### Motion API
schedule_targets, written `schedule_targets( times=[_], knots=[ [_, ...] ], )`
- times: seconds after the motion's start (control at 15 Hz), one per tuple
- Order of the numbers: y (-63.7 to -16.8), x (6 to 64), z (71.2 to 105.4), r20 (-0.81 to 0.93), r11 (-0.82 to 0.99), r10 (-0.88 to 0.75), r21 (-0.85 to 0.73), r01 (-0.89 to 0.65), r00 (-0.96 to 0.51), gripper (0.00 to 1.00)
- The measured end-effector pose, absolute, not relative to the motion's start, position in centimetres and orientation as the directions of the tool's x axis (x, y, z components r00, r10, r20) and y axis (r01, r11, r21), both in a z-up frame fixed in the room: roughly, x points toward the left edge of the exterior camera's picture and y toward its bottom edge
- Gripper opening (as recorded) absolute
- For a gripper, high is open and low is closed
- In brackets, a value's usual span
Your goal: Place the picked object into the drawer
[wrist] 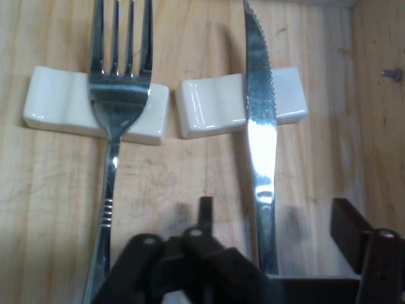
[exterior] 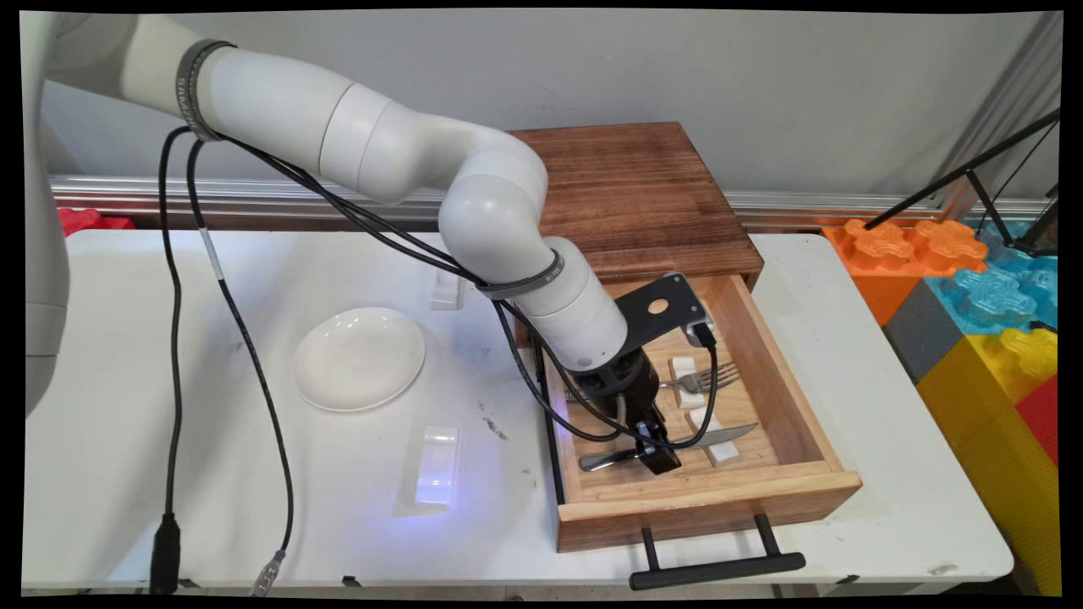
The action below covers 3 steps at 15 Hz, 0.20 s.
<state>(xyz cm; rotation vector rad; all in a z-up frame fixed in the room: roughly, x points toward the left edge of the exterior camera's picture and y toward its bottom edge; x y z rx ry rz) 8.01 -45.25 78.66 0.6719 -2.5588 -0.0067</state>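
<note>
Two spread tool (wrist: 272, 218) fingers astride the knife (wrist: 261, 145) handle, its end hidden.

In the main view the arm hides most of the fork's (exterior: 706, 378) handle. In the hand view the fork's (wrist: 114, 126) tines and the knife's (wrist: 261, 145) tip run past the top edge, beyond the pincer (wrist: 272, 218); its linkage hides the knife's handle end.

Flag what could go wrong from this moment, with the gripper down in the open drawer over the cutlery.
1. The gripper straddles the knife handle with its fingers open; the blade is propped on a small white rest, so closing may tip or skid it.
2. The fork lies close alongside and could be nudged off its own rest.
3. The cables hang into the drawer and might snag.
</note>
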Motion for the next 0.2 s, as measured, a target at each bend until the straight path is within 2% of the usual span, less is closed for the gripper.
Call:
schedule_targets(
  times=[0.2],
  knots=[
    [-45.43, 8.27, 78.87, 0.464, 0.879, -0.461, 0.124, -0.46, -0.756, 1.0]
  ],
)
